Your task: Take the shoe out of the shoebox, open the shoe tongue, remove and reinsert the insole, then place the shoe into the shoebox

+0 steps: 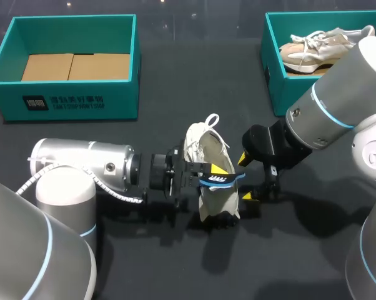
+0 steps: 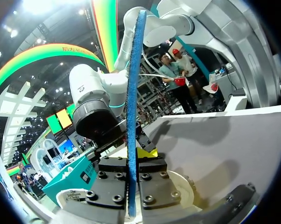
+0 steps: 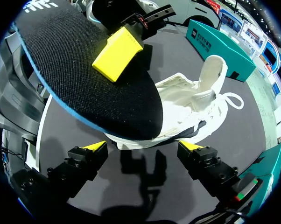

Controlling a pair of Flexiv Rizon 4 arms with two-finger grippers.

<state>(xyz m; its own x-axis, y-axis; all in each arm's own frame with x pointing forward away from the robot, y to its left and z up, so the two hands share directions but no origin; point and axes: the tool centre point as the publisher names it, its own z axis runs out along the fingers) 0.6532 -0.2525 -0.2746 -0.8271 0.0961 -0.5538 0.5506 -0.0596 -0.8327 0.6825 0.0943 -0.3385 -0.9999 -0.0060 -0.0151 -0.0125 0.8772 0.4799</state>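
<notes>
Insole (image 3: 84, 70) — pinched by left fingers (image 3: 117, 53) — half hides shoe (image 3: 192, 107).

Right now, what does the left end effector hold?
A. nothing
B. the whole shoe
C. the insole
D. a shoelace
C: the left end effector is shut on the insole, whose blue edge runs out from between its two sides. The insole is out of the white shoe.

left arm (image 1: 82, 165): silver-grey, coiled white cable | right arm (image 1: 338, 100): silver-grey, blue ring | fingertips (image 3: 94, 146): yellow
</notes>
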